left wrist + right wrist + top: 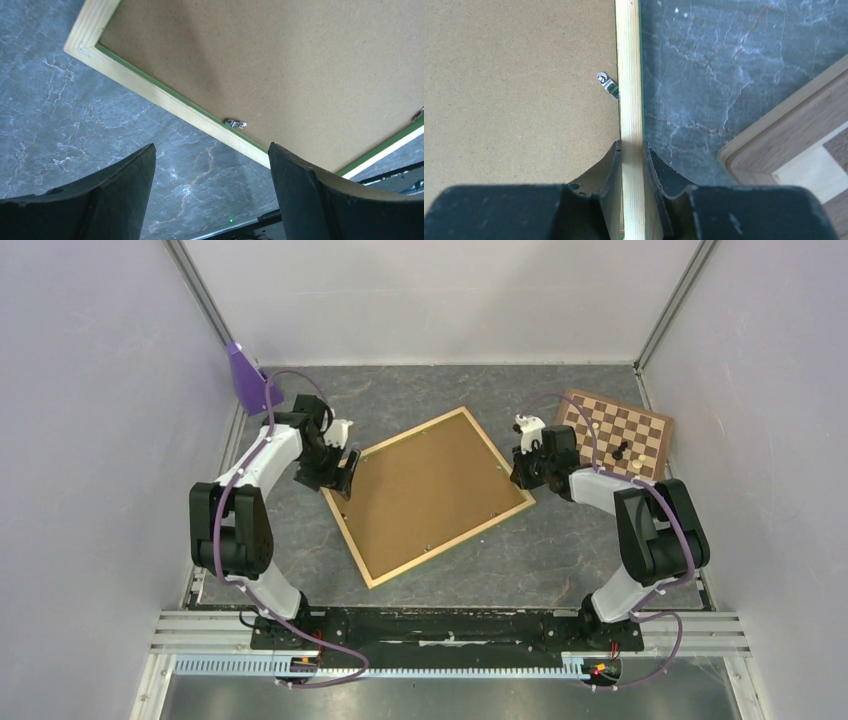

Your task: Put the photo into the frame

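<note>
Frame (629, 75) wood is pinched between the fingers of the right gripper (631, 150), which are closed from both sides on the pale rail of the frame's right edge, one finger over the brown hardboard panel (514, 90) and one over the table (734, 65). Just ahead of that grip a small metal clip (607, 85) is seen at the rail's inner side, reaching onto the panel. The frame is laid back face up, with the panel seated inside its rails, and a thin line of green is shown along the rail's edges. At the frame's left corner the left gripper (210, 150) is held spread wide and nothing is gripped by it; a second clip (235, 122) is visible there at the rail. The photo is not seen in any view, and whether it is hidden under the panel cannot be told. Beyond the frame's right edge, near the pinching fingers, a chessboard (620, 435) with a few pieces is placed. Trouble could be caused by the one-sided hold: if the frame is raised by this thin rail alone, it may be twisted out of the fingers or swung about the grip. Should the clips not be holding, the panel could be tipped out. A sweep to the right could see the chessboard struck and its pieces toppled.
</note>
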`<action>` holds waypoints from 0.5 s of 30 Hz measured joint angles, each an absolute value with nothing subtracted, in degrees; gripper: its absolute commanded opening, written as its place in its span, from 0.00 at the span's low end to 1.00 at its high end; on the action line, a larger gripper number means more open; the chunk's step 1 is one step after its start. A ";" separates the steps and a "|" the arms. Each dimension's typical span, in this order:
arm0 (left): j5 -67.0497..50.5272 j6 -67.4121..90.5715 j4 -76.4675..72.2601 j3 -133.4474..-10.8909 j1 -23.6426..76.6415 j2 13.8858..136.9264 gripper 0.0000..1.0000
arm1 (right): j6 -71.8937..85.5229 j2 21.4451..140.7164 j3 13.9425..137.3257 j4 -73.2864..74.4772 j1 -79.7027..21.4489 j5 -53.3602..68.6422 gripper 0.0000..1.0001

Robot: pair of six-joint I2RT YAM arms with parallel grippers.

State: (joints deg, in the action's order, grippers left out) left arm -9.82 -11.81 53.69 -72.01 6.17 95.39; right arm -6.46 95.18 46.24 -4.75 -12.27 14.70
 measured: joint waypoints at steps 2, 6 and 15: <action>-9.78 -12.71 54.39 -71.79 6.17 95.39 0.89 | -6.07 93.67 44.80 -4.40 -12.27 14.72 0.14; -9.50 -13.19 54.92 -70.83 6.17 95.46 0.89 | -5.52 91.09 42.35 -3.68 -12.27 14.70 0.14; -9.30 -13.10 54.08 -66.26 6.17 99.48 0.84 | -5.37 85.89 37.82 -2.04 -12.43 14.79 0.14</action>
